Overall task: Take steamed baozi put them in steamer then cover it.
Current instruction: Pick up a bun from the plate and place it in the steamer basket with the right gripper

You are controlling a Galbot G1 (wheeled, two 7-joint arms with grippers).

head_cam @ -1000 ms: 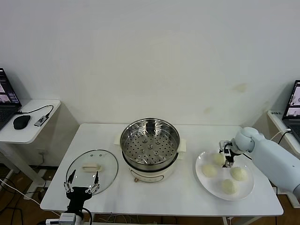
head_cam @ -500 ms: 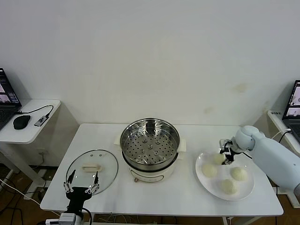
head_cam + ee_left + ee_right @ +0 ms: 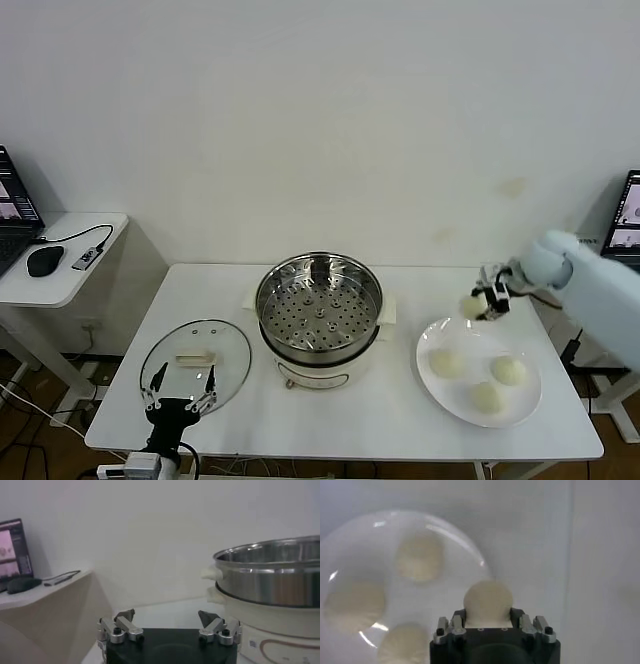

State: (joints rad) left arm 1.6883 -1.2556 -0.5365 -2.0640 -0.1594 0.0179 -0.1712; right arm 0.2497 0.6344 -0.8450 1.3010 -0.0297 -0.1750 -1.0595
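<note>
Right gripper [image 3: 487,303] is clamped on one baozi [image 3: 472,306], held in the air above the far left edge of the plate [image 3: 525,397] at the right end of the desk [image 3: 390,425]; in the right wrist view the bun [image 3: 487,601] sits between the fingers [image 3: 451,625] with the plate [image 3: 465,545] below. Three baozi lie on the plate: one at left [image 3: 446,364], one at right [image 3: 509,370], one nearest the front [image 3: 487,397]. Steamer [image 3: 318,318] stands at desk centre, uncovered, perforated tray bare. Cover [image 3: 196,364] lies flat on the desk left of the steamer, handle up. Left gripper [image 3: 180,402] is parked at the front left desk edge, just at the cover's near rim, fingers [image 3: 124,615] wide apart, holding nothing.
</note>
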